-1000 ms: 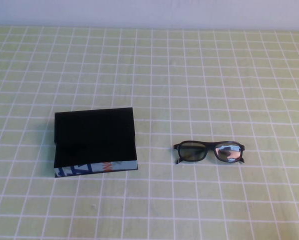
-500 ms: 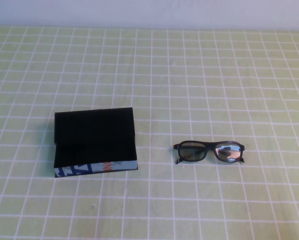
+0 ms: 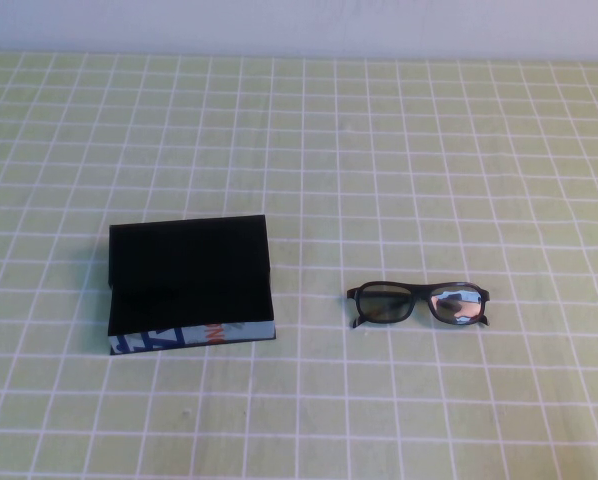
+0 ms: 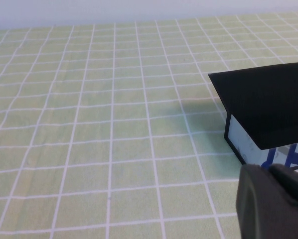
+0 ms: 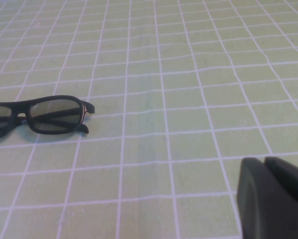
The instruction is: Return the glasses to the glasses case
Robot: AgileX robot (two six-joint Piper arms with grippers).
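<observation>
— On the bench (image 3: 399, 140), the high view shows the glasses case (image 3: 190, 284) toward the robot's left and the glasses (image 3: 417, 304) well apart to its right, resting on their folded arms. Neither arm appears there.

— And the wrist views?

— The left wrist view shows one corner of the glasses case (image 4: 268, 107), its black flap lid raised over a pale end wall, cut off by the frame edge. The left tool (image 4: 273, 204) sits near that corner, clear of it; it is closed on nothing. The right wrist view shows the glasses (image 5: 37, 115), one lens cut off, lying apart from the right tool (image 5: 273, 196), whose fingers are pressed together on nothing.

— Anything hidden?

— The case's inside stays unseen.
</observation>
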